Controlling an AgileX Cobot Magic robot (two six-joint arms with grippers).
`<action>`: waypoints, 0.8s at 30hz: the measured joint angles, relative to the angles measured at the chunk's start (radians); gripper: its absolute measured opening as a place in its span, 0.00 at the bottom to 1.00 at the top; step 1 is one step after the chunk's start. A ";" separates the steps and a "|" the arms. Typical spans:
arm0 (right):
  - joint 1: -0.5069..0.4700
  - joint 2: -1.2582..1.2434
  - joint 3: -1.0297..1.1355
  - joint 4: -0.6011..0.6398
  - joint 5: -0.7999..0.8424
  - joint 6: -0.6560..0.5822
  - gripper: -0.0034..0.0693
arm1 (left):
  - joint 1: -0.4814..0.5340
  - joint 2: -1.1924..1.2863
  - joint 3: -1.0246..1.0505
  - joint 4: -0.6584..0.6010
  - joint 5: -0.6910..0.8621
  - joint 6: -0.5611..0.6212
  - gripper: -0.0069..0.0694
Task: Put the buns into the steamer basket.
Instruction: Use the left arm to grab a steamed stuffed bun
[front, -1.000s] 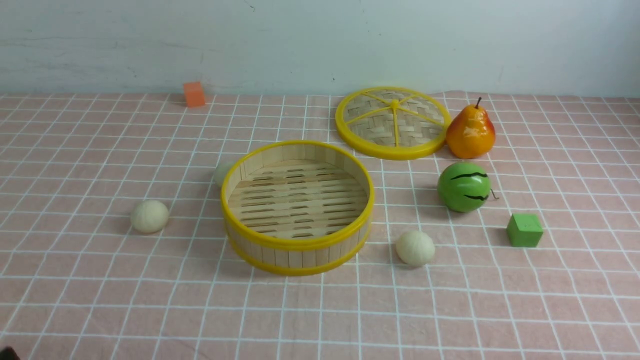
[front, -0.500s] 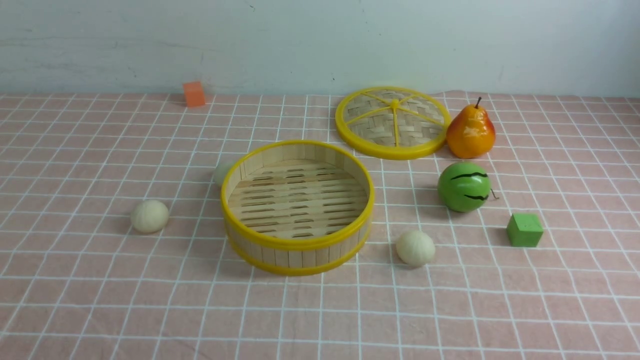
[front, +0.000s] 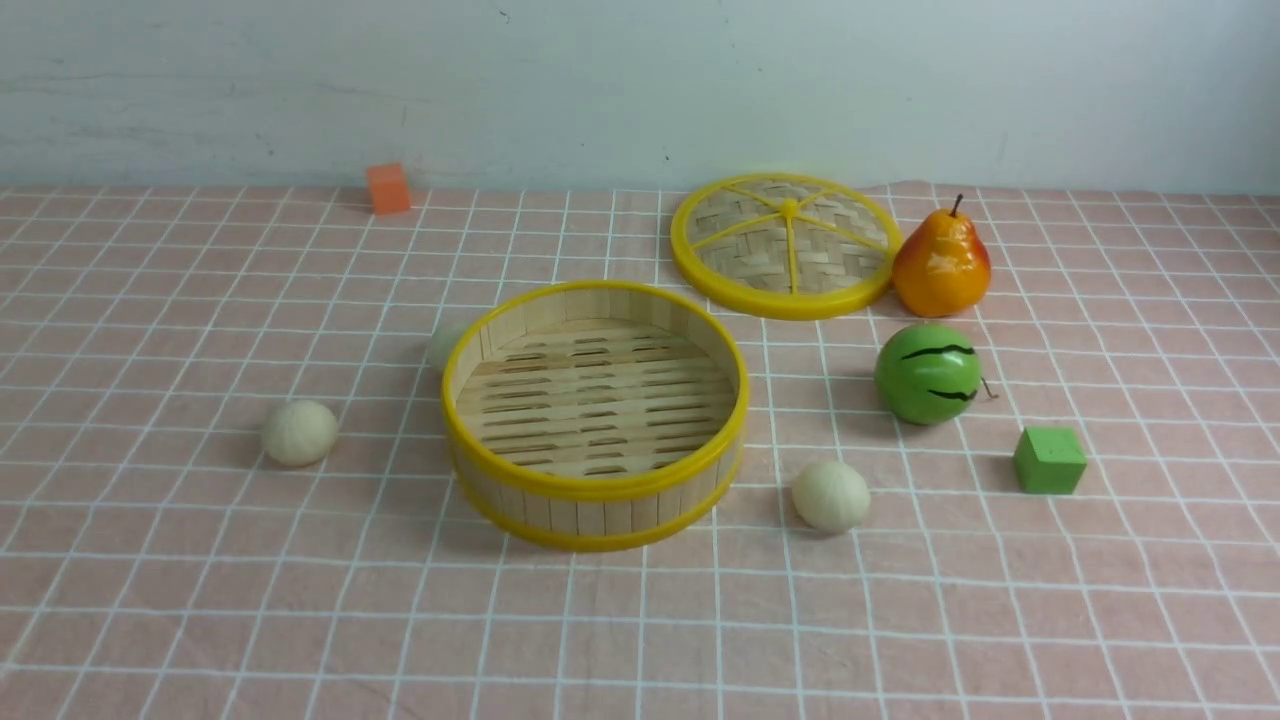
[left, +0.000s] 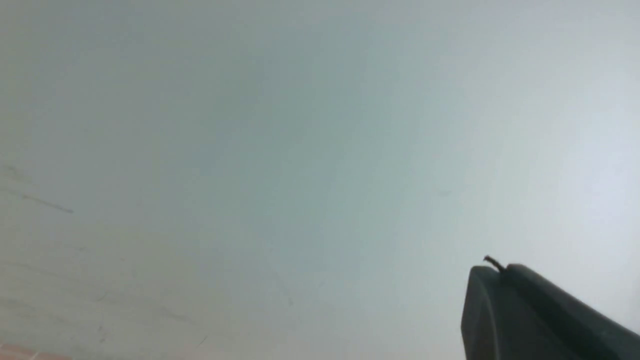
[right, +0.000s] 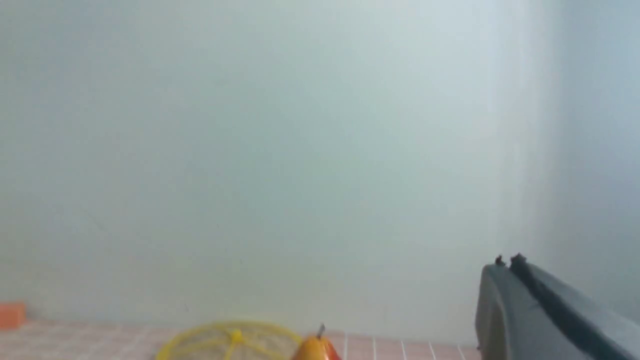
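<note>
1. Closed on nothing, the left gripper (left: 501, 271) shows only in its own wrist view, fingers pressed together before the pale wall.
2. An orange cube (front: 388, 188) sits at the cloth's far edge, against the wall.
3. The left bun (front: 299, 432) lies on the pink checked cloth (front: 200, 620), well apart from the basket, with open cloth on every side.
4. The hidden bun (front: 443, 345) peeks from behind the basket's left rear wall; touching or not, I cannot tell.
5. The steamer basket (front: 596, 492) stands in the centre, its slotted floor bare, with wide cloth in front.
6. The right bun (front: 831, 495) lies near the basket's right front, apart from it.
7. The lid (front: 787, 245) lies behind; the pear (front: 940, 262) is at its right rim, the melon (front: 927, 373) in front and the green cube (front: 1048, 460) farthest right.
8. The right gripper (right: 506, 265) is likewise closed and holds nothing.
</note>
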 joint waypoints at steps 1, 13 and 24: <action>0.000 0.083 -0.055 -0.002 0.096 -0.002 0.04 | 0.000 0.120 -0.063 0.071 0.063 -0.034 0.07; 0.179 0.626 -0.370 0.071 0.775 -0.019 0.04 | -0.004 0.640 -0.436 0.080 0.681 -0.136 0.07; 0.364 0.924 -0.511 0.256 0.856 -0.217 0.05 | -0.031 1.113 -0.988 -0.505 1.135 0.569 0.07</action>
